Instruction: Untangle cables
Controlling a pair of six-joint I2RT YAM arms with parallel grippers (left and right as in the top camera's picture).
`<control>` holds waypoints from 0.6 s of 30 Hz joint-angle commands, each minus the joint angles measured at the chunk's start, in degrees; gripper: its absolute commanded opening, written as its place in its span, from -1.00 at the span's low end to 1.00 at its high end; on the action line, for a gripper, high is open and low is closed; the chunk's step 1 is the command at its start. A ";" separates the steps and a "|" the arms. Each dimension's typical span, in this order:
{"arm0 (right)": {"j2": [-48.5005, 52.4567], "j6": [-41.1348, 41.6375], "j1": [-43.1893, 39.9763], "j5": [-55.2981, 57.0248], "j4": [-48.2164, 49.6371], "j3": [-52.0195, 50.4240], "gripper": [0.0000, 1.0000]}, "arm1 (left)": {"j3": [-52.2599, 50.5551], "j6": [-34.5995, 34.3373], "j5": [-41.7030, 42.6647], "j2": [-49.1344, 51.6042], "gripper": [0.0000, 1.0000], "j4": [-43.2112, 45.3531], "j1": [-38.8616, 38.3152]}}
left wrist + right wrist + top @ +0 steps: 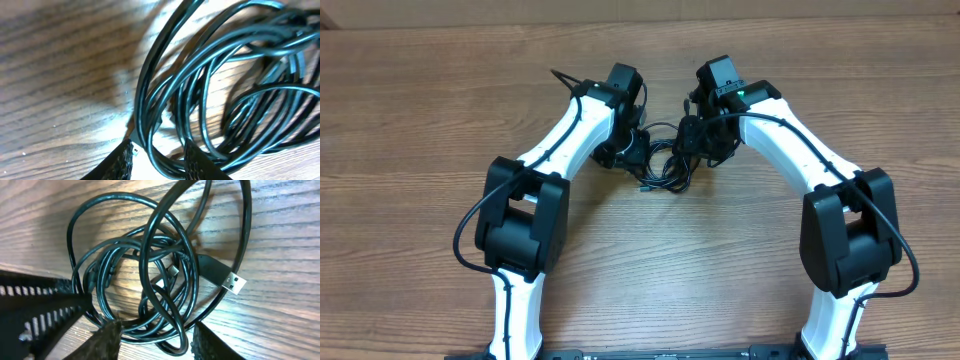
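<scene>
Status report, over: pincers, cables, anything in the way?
Left pincer open, strands between its fingers. Right pincer open, straddling the loops. Cables tangled in one bundle on the table, USB plug free. Nothing blocking in view.

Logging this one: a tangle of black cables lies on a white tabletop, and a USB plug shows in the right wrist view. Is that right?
Not quite: the tabletop is brown wood grain, not white, as the overhead view shows. The rest holds: the black cables lie in a tangle on it, and the USB plug shows in the right wrist view.
</scene>
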 commanded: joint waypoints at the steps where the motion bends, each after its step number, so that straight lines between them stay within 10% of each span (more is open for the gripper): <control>1: -0.04 -0.68 -0.37 0.33 -1.92 1.60 -0.07 | 1.64 0.44 1.16 -2.10 -0.32 0.31 0.00; 7: -0.04 -0.70 0.15 0.35 -7.34 0.57 -0.39 | 1.55 1.22 -1.40 -1.99 0.11 2.05 -0.11; 18: -0.02 -0.72 0.39 2.91 -4.15 -4.15 -0.61 | 1.46 4.92 5.38 -2.73 0.16 4.52 -0.33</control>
